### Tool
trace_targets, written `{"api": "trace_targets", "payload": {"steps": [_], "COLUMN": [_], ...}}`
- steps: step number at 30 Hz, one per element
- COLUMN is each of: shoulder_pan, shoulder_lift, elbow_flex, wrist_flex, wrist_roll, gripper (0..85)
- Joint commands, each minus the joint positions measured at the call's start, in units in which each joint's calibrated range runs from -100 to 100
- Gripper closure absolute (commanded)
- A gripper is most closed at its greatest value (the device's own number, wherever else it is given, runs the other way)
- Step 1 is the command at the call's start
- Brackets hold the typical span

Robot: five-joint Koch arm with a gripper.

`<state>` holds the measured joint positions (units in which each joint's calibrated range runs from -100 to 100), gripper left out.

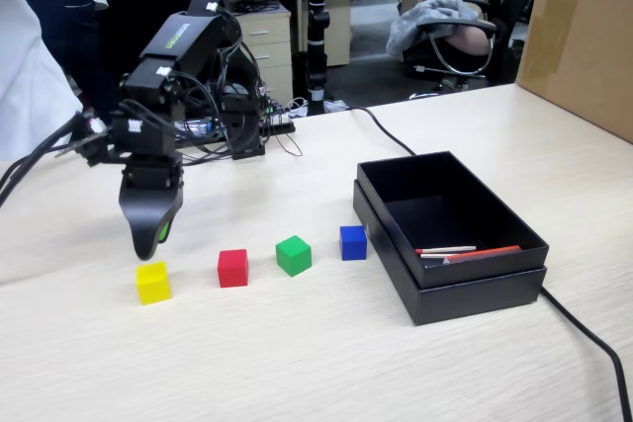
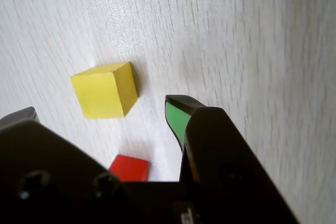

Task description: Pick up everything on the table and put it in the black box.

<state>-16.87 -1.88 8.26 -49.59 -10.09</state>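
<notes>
Four cubes stand in a row on the pale wood table point(image 1: 297, 363): yellow point(image 1: 153, 283), red point(image 1: 232, 268), green point(image 1: 293, 255) and blue point(image 1: 353, 242). The black box point(image 1: 475, 298) sits to their right in the fixed view, close to the blue cube. My gripper point(image 1: 150, 239) hangs just above and slightly behind the yellow cube, pointing down. In the wrist view my gripper point(image 2: 103, 111) is open and holds nothing. The yellow cube point(image 2: 102, 90) lies on the table beyond the wide gap between the green-padded fingertips point(image 2: 176, 116). The red cube point(image 2: 129, 168) shows partly behind the gripper body.
Thin red and white sticks point(image 1: 460, 252) lie inside the black box. A black cable point(image 1: 584, 333) runs past the box's right end. A brown cardboard box point(image 1: 584, 37) stands at the far right. Wires and electronics point(image 1: 237, 126) sit behind the arm, and a person point(image 1: 30, 66) stands at left.
</notes>
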Motion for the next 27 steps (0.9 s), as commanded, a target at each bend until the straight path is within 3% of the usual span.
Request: {"api": "trace_targets", "payload": {"steps": [1, 7, 12, 14, 18, 27], "shoulder_pan": [-0.05, -0.49, -0.54, -0.34, -0.2, 2.0], "shoulder_lift": [3.31, 11.46, 14.9, 15.47, 15.13, -18.03], "elbow_flex": [7.42, 11.59, 12.41, 12.5, 12.5, 4.16], "wrist_flex": [0.05, 0.05, -0.21, -1.08, -1.42, -12.48], "wrist_roll": [0.0, 0.1, 0.34, 0.78, 1.12, 2.44], "gripper": [38.4, 38.7, 49.6, 58.5, 84.1, 84.7]}}
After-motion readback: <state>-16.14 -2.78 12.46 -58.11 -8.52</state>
